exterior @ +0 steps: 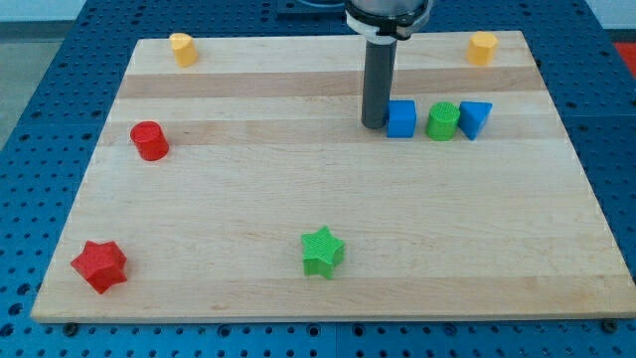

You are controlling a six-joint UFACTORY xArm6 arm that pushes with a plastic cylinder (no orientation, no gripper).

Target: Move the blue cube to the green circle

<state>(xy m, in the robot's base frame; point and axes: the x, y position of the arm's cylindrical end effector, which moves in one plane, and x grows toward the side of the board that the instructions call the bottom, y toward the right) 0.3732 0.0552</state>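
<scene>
- Camera view: my tip sits on the wooden board in the upper right-centre of the frame, right up against the left side of the blue cube. Looks like touching, or a hair off.
- No hand here to open or close, it's just a plain dark rod, so nothing is gripped.
- The blue cube is the left end of a little row: just to its right is the green cylinder (the "green circle"), with a thin sliver of wood between them, and the blue triangular block is tight against the cylinder's right side.
- That row is well in from the board's right edge and a fair way below the top edge.
- Corners up top: one yellow block at upper left, another yellow block at upper right, both close to the top edge.
- Left side: red cylinder near the left edge, red star down in the lower-left corner.
- Green star sits lower centre, not far from the bottom edge.
- Big open stretch of wood across the middle and the lower right.
</scene>
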